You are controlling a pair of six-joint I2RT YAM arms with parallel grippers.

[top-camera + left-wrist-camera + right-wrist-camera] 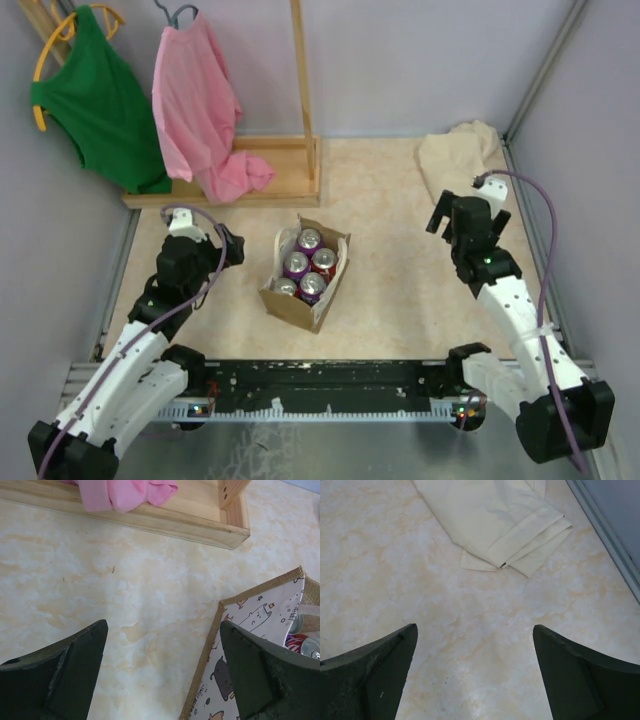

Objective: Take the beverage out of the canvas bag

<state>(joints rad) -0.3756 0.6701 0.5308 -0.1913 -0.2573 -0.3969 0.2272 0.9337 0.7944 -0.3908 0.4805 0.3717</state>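
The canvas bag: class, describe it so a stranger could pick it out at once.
Start at the wooden clothes rack at the back left. Just in front of it stands the small brown boxy canvas bag. Unlike the crumpled beige cloth, it holds drink cans.

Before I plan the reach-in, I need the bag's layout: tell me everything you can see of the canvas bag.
The canvas bag is small, boxy and tan-brown, of a burlap-like weave, with a pale outer side panel printed with cartoon animals. It stands upright on the table, its rectangular mouth open upward, turned at an angle to the table's edges. Five cans stand packed inside, tops showing. Only the table and the cans touch it.
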